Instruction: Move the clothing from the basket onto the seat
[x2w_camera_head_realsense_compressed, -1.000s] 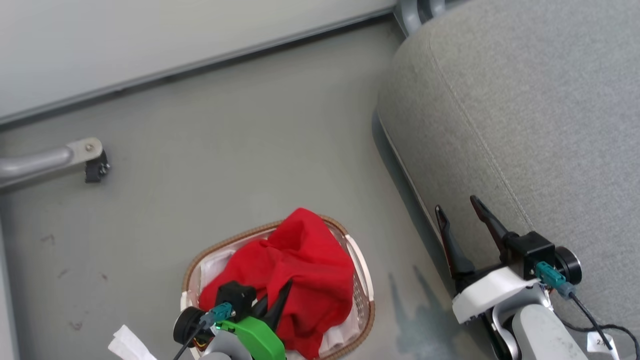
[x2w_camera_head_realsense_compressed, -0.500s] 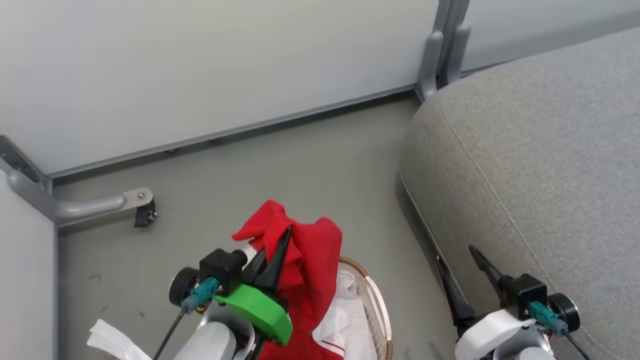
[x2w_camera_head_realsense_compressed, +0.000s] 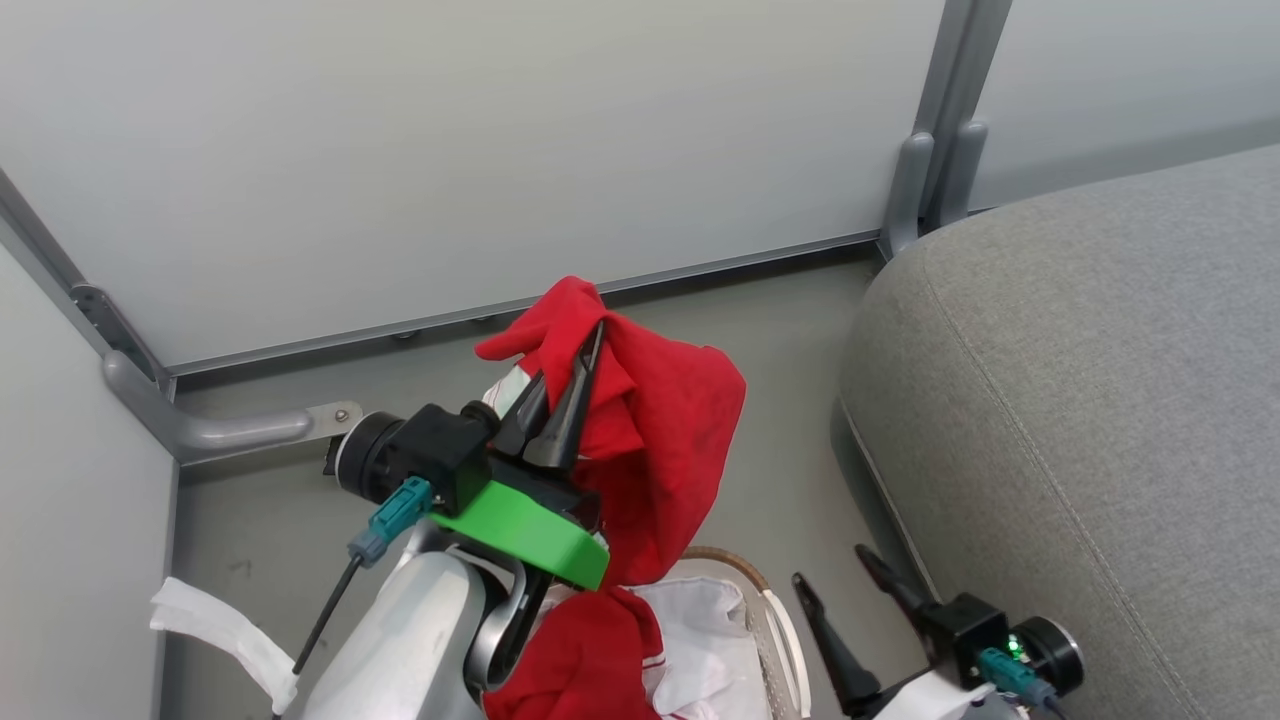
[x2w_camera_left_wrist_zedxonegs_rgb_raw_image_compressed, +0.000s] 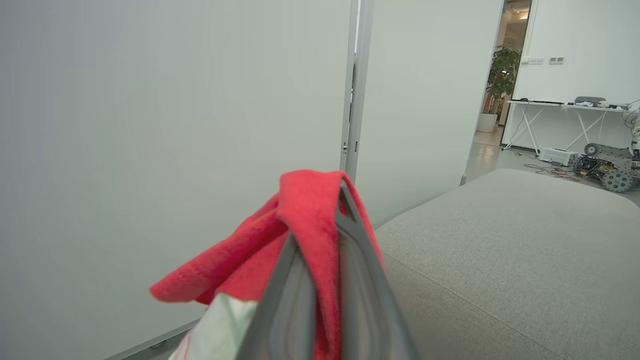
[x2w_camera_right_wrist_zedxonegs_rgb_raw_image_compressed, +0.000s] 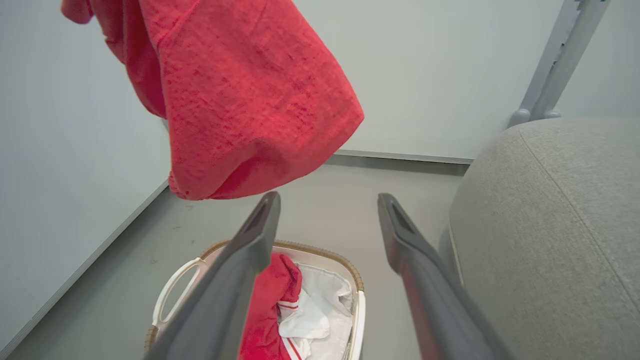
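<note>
Clothing (x2w_camera_head_realsense_compressed: 670, 430) is dangling pinched in the left gripper (x2w_camera_head_realsense_compressed: 570, 350) above the basket (x2w_camera_right_wrist_zedxonegs_rgb_raw_image_compressed: 325, 250); right gripper (x2w_camera_head_realsense_compressed: 829, 564) is moving toward it, spread. Probably needing a handover to the right gripper next.

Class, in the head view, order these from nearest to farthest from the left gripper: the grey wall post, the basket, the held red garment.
1. Nearest: held red garment, clamped in the left gripper.
2. Next: basket, on the floor below it.
3. Farthest: grey wall post, far right at the wall.
</note>
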